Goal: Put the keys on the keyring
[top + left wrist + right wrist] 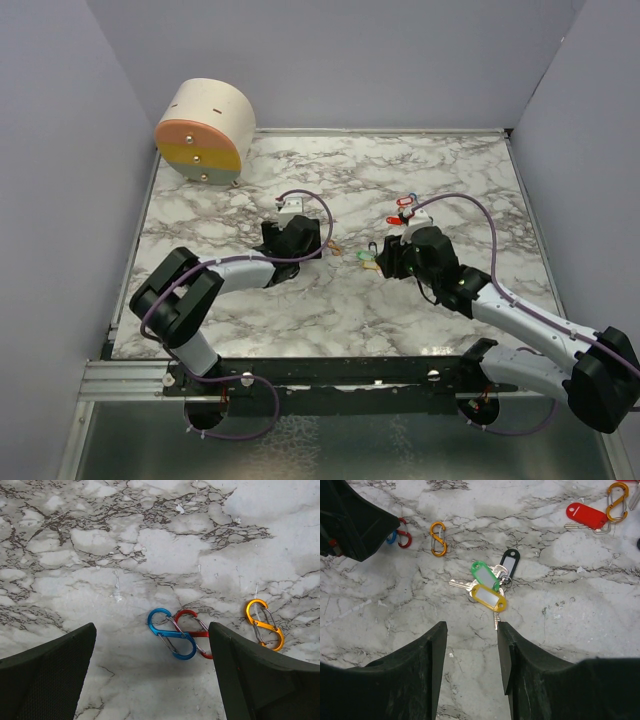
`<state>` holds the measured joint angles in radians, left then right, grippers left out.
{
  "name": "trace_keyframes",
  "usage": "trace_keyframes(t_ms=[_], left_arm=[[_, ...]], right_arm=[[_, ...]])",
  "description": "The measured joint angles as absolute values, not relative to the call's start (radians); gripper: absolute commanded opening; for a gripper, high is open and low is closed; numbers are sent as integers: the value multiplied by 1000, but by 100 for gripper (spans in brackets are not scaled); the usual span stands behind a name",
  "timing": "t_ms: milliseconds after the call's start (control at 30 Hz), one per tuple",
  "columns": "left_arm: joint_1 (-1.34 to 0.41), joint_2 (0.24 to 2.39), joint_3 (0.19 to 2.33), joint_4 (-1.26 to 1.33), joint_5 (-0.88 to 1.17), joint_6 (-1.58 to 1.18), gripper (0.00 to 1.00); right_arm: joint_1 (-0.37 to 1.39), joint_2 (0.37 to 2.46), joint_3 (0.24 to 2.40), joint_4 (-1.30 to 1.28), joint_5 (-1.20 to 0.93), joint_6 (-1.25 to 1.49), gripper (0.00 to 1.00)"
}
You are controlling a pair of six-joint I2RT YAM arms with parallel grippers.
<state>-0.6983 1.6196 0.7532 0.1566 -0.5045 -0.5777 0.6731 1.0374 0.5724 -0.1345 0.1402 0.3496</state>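
Hovering wide open and empty, the left tool (151,630) brackets the blue clip (172,634); the right tool (471,630), half-open and empty, may snag several overlapping keys (487,587) just ahead.

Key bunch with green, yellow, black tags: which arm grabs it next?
Right, likely. The right claw is open and aimed at the key bunch just ahead. The left claw is open over the blue and red carabiners, better for those.

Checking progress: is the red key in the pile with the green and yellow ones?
No, the red key lies apart, beside an orange clip.
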Motion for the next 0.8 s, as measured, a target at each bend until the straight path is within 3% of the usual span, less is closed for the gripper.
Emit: trace_keyframes(t_ms=[800], left_arm=[[-687, 1658, 761, 155, -506, -570, 96]], right_arm=[[673, 1036, 570, -134, 140, 350, 46]])
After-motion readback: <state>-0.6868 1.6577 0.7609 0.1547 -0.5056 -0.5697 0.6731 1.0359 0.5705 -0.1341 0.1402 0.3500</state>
